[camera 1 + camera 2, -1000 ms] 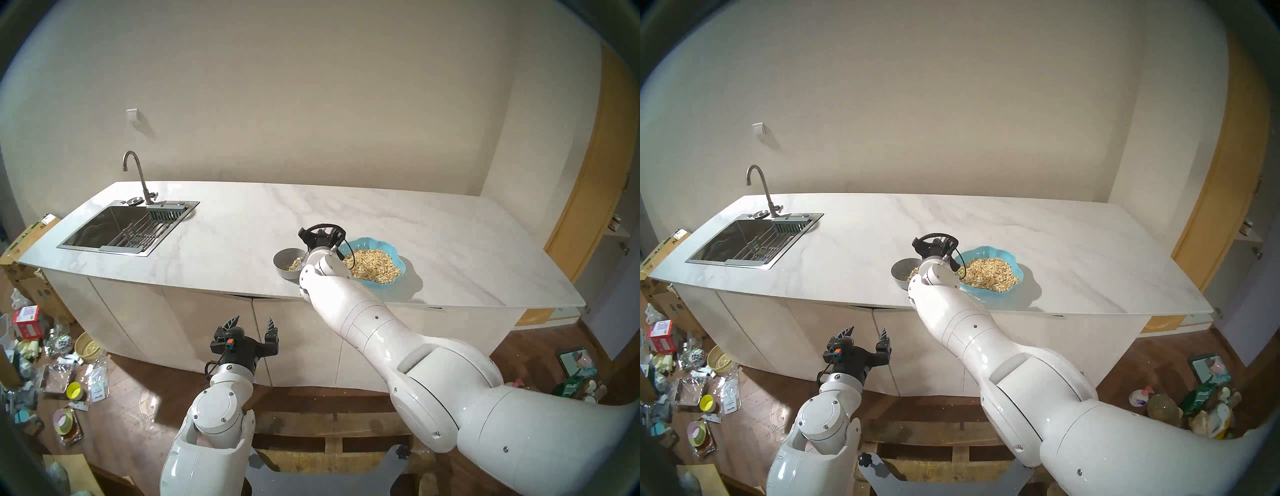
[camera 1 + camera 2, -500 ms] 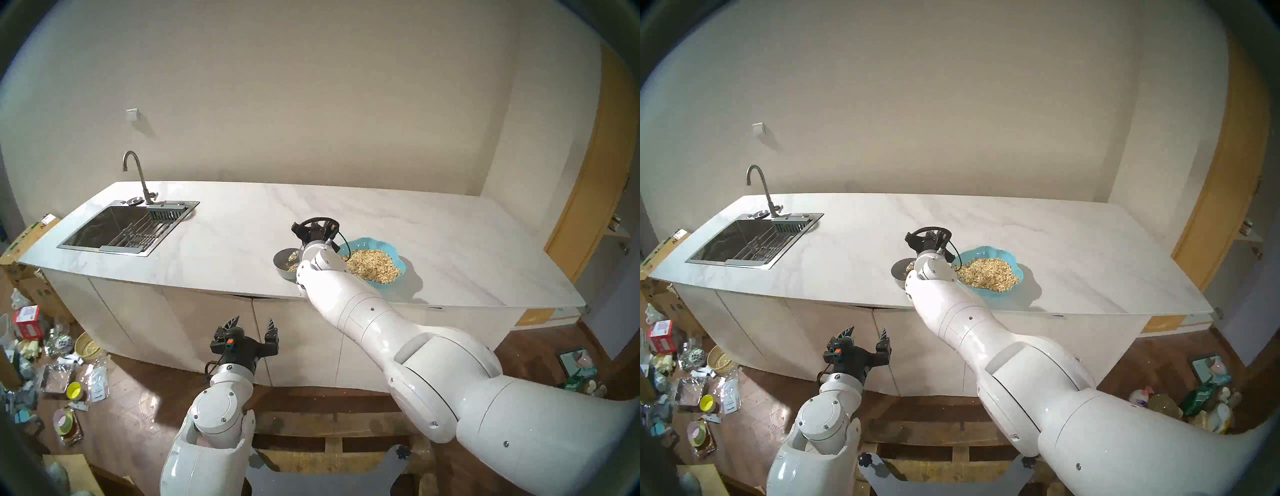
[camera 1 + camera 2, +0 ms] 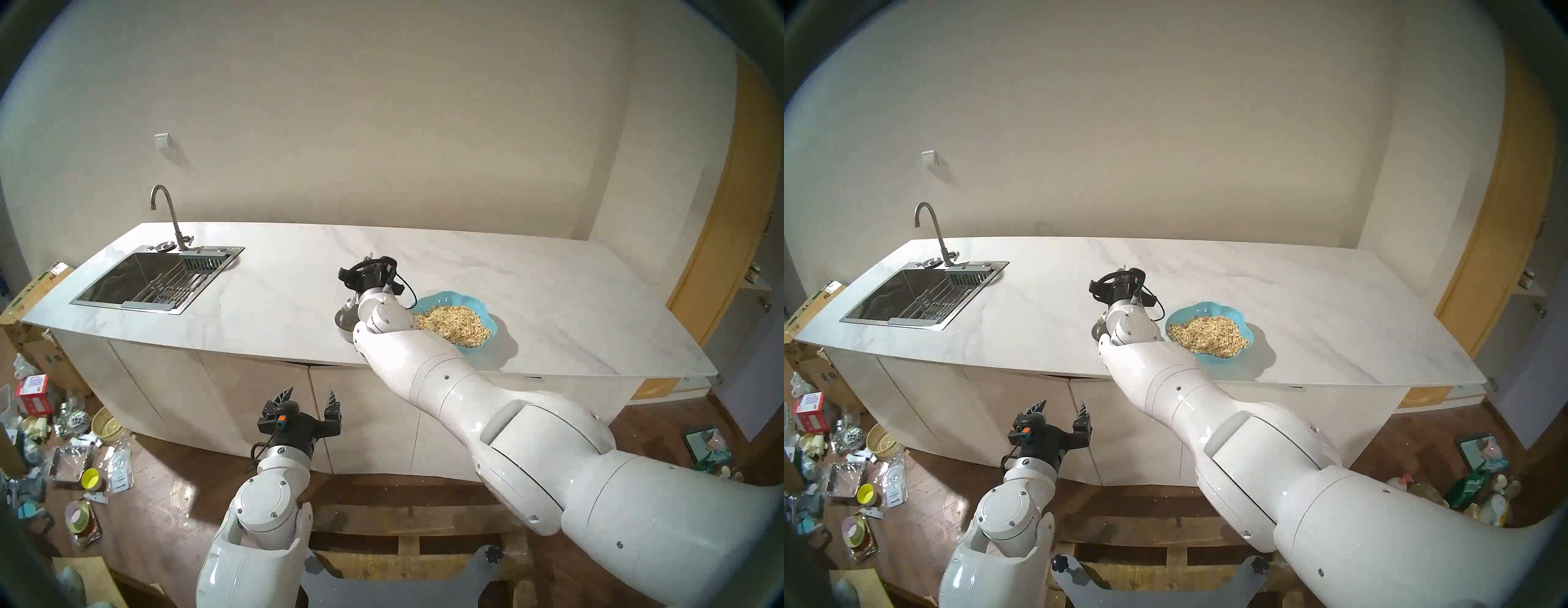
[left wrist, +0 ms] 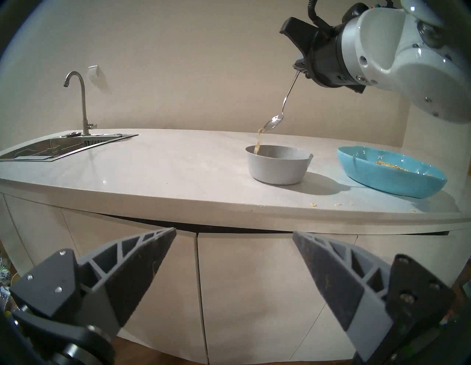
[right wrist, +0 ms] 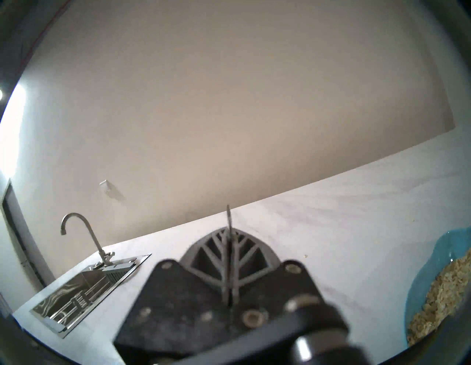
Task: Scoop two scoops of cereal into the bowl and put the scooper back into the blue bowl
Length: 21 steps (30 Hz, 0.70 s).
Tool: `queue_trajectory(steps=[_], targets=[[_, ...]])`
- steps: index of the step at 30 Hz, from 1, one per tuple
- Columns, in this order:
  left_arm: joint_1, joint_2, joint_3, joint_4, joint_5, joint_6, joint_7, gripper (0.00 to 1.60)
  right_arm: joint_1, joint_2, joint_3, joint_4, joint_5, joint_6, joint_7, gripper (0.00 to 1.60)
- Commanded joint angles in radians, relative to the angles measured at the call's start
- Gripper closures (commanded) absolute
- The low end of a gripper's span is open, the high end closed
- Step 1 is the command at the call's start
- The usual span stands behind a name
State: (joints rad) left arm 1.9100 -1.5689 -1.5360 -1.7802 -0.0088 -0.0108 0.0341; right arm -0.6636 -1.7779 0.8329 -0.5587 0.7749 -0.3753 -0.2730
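Countertop sink well aside

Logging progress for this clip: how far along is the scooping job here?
Done: can't count scoops; the grey bowl's contents are mostly hidden now.
In hand: the right end effector, shut on the spoon, tips it over the grey bowl, and cereal falls off its tip into the bowl.
Left: possibly another scoop, then the spoon goes back into the blue bowl. The left end effector hangs open and idle.
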Motion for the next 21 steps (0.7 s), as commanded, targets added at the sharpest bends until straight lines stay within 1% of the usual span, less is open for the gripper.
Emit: queue_trajectory(steps=[1,4,9,12,15,16,20,21], targets=[[-0.005,0.000,0.003,-0.026,-0.002,-0.006,-0.004,0.00,0.068,-0.012,-0.024,0.060,-0.036,-0.048,0.034,1.60],[-0.005,0.000,0.003,-0.026,-0.002,-0.006,-0.004,0.00,0.086,-0.017,-0.034,0.107,-0.041,-0.057,0.049,1.60],[-0.006,0.000,0.003,-0.025,-0.001,-0.006,-0.004,0.00,0.099,-0.024,-0.032,0.144,-0.036,-0.063,0.061,1.60],[-0.006,0.000,0.003,-0.025,-0.001,-0.006,-0.004,0.00,0.103,-0.023,-0.002,0.140,-0.006,-0.056,0.067,1.60],[-0.006,0.000,0.003,-0.024,-0.001,-0.007,-0.003,0.00,0.112,-0.015,0.050,0.128,0.029,-0.035,0.071,1.60],[-0.007,0.000,0.003,-0.024,-0.001,-0.007,-0.003,0.00,0.121,-0.009,0.083,0.124,0.050,-0.026,0.068,1.60],[-0.007,0.000,0.003,-0.023,-0.001,-0.007,-0.003,0.00,0.155,0.037,0.145,0.120,0.076,-0.015,0.072,1.60],[-0.007,0.000,0.003,-0.023,-0.001,-0.007,-0.003,0.00,0.163,0.058,0.156,0.120,0.071,-0.018,0.066,1.60]])
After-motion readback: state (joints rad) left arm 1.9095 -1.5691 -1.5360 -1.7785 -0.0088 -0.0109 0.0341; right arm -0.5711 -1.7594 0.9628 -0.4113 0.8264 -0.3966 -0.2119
